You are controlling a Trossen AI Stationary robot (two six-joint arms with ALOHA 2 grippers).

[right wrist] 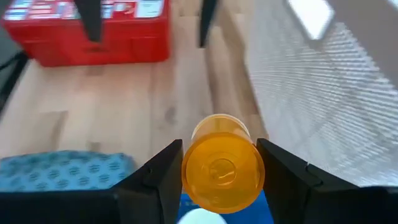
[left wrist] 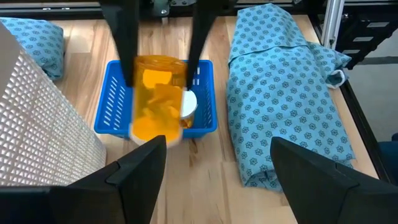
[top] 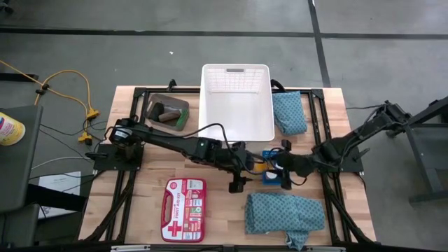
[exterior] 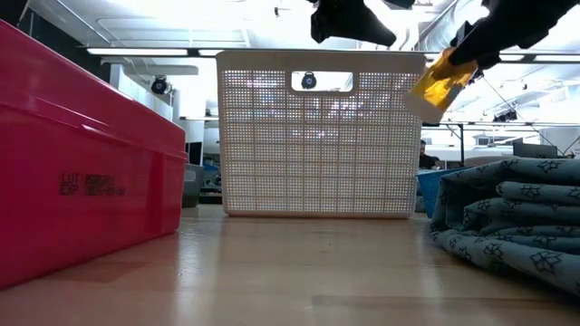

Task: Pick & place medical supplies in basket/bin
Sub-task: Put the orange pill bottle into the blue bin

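The right end effector [right wrist: 217, 177] gripped the smooth, light orange plastic bottle [right wrist: 222, 167] around its round sides, while the left end effector [left wrist: 214, 158] stood wide open, empty.

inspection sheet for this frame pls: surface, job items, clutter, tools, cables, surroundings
Surface: light wooden table, dark frame rails along its edges.
Job's things: white basket at the far middle, nothing seen inside; orange bottle lifted above the blue tray; a white cap in that tray; one teal cloth right of the basket, another at the near right; grey bin left of the basket holding dark rolls.
Clutter: red first aid kit at the near left.
Tools: right tool shut on the orange bottle; left tool open, empty, facing it.
Cables: yellow cable on the floor, left of the table.
Surroundings: grey floor; a person partly seen in the background.
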